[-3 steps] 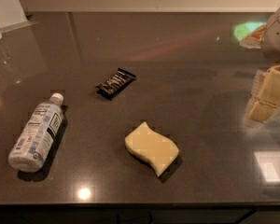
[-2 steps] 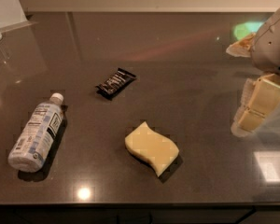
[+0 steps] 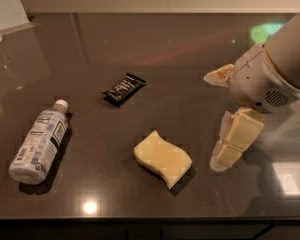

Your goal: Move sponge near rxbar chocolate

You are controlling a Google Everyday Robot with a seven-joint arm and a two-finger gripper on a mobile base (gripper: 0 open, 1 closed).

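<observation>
The sponge [image 3: 162, 159] is matt, porous foam; the rxbar chocolate [image 3: 124, 88] wears a glossy wrapper. At the sponge's 3 o'clock, the gripper [image 3: 224, 156] looks smooth cream plastic over the polished table [image 3: 190, 59].

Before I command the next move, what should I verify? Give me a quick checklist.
1. Sponge in view, lying flat on the table: ok.
2. rxbar chocolate in view, beyond and left of the sponge: ok.
3. Gripper over the sponge: not ok, it hangs to the sponge's right, apart.
4. Water bottle off the sponge-to-bar line: ok, far left.
5. Sponge held: not ok.
</observation>
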